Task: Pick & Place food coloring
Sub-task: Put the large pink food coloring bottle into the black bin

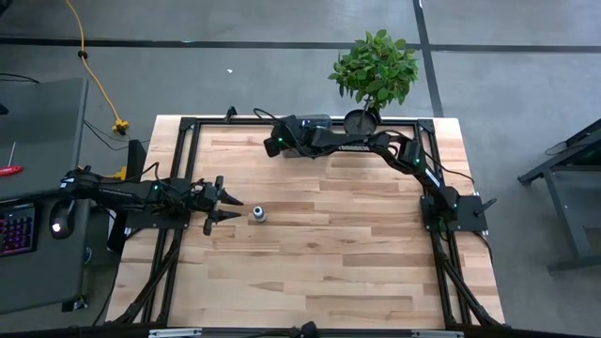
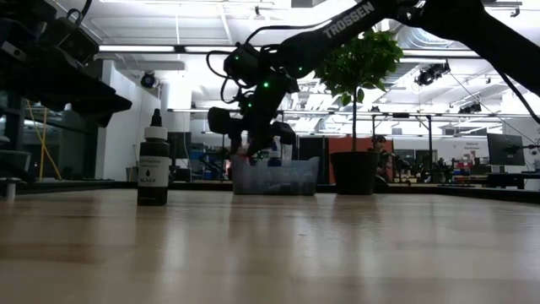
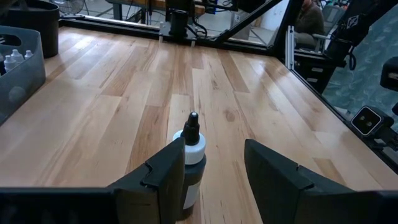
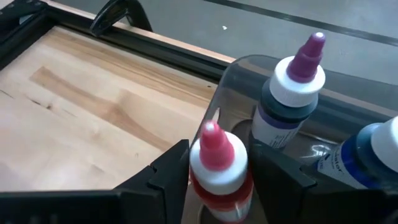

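While the left arm reaches in from the left side of the table [image 1: 310, 282], its pincer, the left gripper [image 1: 231, 208], is partly open with nothing in it. Just past its tips stands a little black bottle [image 1: 257, 214] of food coloring, upright on the bare wood. In the left wrist view the black bottle [image 3: 189, 165] sits between the two dark fingers [image 3: 165, 177], close against one of them, but they are not squeezing it. In the low view this bottle [image 2: 153, 165] has a dark body, a white band on the label and a thin black tip.

At the back of the table, near the potted plant [image 1: 376, 70], the right gripper [image 1: 279, 143] hangs over a clear tray [image 2: 276, 177]. In the right wrist view its fingers [image 4: 163, 177] stand on both sides of a red bottle [image 4: 219, 168] with a white collar and a pink tip. The fingers are close against both sides of the bottle. The red bottle stands upright inside the tray. Next to it in the tray are a purple bottle [image 4: 289, 102] with a purple tip and a blue bottle [image 4: 367, 155]. From the left wrist view, some white-topped bottles [image 3: 13, 59] can be seen in the same tray, far off.
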